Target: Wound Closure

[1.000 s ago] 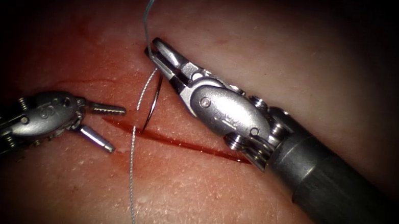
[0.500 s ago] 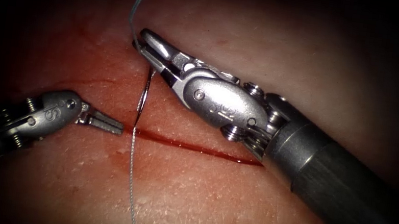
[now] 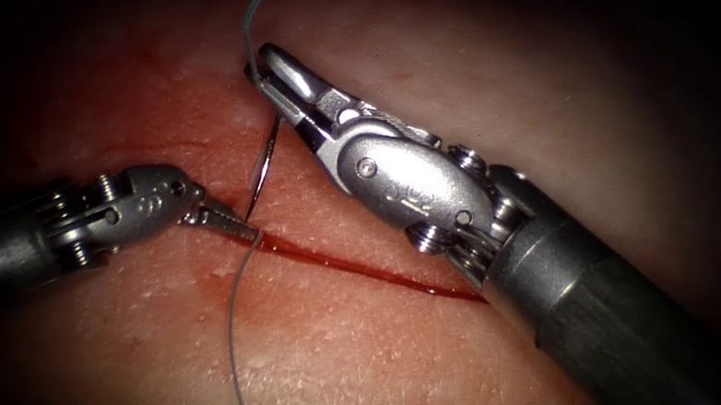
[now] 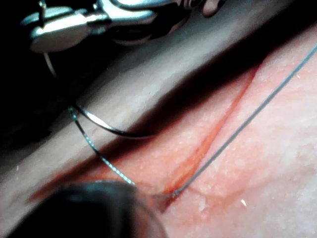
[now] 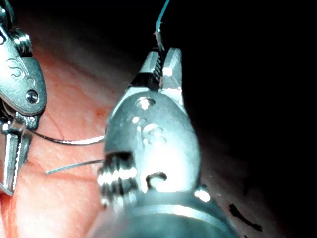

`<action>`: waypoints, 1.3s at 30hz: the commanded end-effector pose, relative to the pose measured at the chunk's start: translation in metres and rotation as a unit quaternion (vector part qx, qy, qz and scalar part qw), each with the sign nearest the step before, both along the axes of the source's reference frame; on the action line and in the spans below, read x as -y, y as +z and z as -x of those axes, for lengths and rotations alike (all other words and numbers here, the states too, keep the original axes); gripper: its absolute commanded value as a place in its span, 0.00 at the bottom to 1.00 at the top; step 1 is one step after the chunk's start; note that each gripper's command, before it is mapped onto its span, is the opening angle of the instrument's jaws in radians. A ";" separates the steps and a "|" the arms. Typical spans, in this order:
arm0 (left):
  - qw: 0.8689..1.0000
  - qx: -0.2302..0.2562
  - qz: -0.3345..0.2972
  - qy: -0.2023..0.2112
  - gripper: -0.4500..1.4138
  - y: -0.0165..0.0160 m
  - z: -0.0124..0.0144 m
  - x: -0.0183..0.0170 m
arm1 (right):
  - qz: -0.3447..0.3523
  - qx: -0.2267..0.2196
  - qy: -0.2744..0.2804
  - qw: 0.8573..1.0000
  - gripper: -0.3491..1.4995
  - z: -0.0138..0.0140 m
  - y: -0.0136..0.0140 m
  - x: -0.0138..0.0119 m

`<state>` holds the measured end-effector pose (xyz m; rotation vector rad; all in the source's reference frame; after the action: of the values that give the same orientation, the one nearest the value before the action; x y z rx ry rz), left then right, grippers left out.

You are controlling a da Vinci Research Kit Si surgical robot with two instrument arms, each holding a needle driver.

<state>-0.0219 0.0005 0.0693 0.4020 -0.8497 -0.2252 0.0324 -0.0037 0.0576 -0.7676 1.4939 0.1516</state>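
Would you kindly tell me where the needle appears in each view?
Endoscope: the needle hangs from the right tool, gripped near its thread end, tip by the cut's left end.
Left wrist: dark arc near the right tool.
Right wrist: thin arc running behind the right tool.
Shared landmark: the right tool.

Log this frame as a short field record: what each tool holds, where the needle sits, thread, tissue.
right tool: fingers shut on the needle at its thread end, above the cut
left tool: fingers closed at the cut's left end, beside the needle tip; a grip cannot be confirmed
needle: curves down from the right tool to the cut; tip entry unclear
thread: runs up past the right tool and down across the tissue
tissue: red fluid along the cut
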 end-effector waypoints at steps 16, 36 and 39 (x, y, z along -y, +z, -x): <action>0.993 -0.028 -0.030 0.109 0.00 0.0027 -0.0012 0.0019 | 0.012 -0.012 -0.021 1.000 0.00 -0.0006 -0.0004 -0.0017; 0.985 0.006 -0.161 0.067 0.00 0.0002 -0.0021 0.0020 | 0.041 0.025 -0.105 0.993 0.00 -0.0029 0.0026 -0.0016; 0.985 0.007 -0.161 0.067 0.00 0.0001 -0.0022 0.0021 | 0.045 0.041 -0.111 0.992 0.00 -0.0029 0.0028 -0.0015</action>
<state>-0.0192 -0.0026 0.0698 0.7684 -0.7922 -0.2379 0.0348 -0.0033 0.0611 -0.6573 1.5017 -0.1111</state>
